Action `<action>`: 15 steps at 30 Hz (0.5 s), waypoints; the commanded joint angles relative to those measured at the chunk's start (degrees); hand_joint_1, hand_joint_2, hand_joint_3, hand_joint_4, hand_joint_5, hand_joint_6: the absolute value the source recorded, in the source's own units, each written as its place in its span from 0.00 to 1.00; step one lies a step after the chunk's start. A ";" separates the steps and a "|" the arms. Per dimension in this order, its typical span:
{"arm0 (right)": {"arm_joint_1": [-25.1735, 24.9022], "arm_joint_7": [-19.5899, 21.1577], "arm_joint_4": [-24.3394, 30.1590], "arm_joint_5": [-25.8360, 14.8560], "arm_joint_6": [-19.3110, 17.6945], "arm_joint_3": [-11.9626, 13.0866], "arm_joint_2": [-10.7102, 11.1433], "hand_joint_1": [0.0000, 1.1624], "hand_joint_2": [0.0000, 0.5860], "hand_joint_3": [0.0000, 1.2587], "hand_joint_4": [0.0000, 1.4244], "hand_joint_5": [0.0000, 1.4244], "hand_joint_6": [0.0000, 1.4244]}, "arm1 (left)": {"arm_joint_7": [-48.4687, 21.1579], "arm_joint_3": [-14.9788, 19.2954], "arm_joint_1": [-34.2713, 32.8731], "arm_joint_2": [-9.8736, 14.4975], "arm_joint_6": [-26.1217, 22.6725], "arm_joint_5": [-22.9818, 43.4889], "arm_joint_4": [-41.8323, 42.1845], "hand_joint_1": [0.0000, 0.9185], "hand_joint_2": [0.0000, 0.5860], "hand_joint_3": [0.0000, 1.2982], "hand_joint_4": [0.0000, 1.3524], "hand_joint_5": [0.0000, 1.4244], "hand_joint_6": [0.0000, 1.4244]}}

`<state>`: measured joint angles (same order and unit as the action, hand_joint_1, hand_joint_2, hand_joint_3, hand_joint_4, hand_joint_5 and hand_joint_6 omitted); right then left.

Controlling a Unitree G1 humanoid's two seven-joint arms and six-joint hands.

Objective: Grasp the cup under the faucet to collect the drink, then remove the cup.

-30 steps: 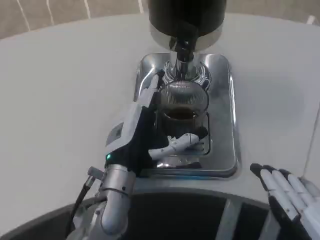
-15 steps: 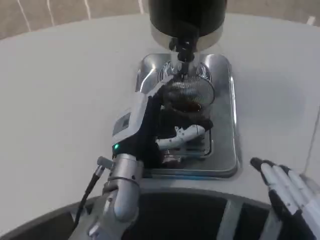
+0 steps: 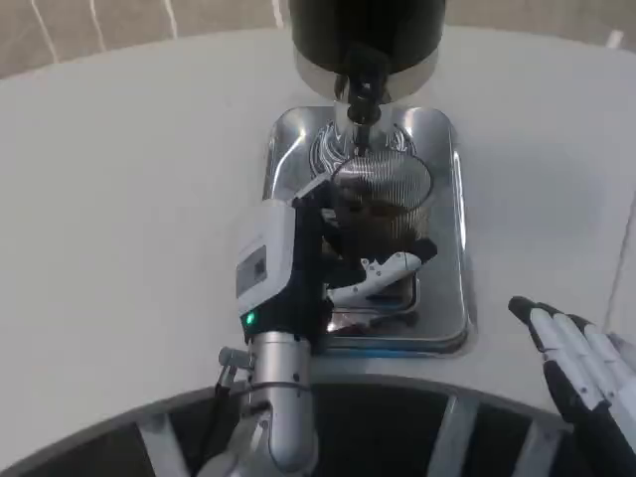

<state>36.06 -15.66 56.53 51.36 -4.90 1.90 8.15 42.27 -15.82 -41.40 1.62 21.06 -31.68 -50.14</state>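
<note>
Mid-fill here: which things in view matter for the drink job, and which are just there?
In the job:
left hand, gripping the cup
cup, dark drink inside
faucet, above the cup
metal tray, under the cup

Just there:
right hand, holding nothing
white table

left arm: silver forearm rises from bottom centre, wrist upright | left hand [image 3: 298,263]: white back turned left, fingers wrapped forward, one white finger [image 3: 393,266] stretched right, apparently gripping | right hand [image 3: 581,368]: bottom right corner, fingers extended side by side, holding nothing
</note>
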 commanded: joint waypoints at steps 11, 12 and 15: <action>-2.19 -0.73 -2.67 -2.72 -0.11 0.87 2.10 0.76 0.49 0.00 0.00 0.00 0.00 | -0.34 0.16 6.74 2.57 2.40 -0.29 7.50 0.67 0.11 0.95 0.85 1.00 1.00; -2.35 -0.54 -2.86 -2.78 -0.17 0.80 2.10 0.76 0.49 0.00 0.00 0.00 0.00 | -0.53 0.16 7.30 2.64 2.46 -0.22 8.24 0.67 0.11 0.96 0.85 1.00 1.00; -2.58 -0.08 -3.04 -2.65 -0.21 0.54 1.85 0.77 0.49 0.00 0.00 0.00 0.00 | -1.00 0.21 9.14 2.82 2.70 -0.19 10.72 0.67 0.11 0.96 0.84 1.00 1.00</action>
<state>33.45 -16.29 54.09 49.10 -4.79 2.56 9.94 41.60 -15.65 -34.47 4.28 22.50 -31.96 -42.07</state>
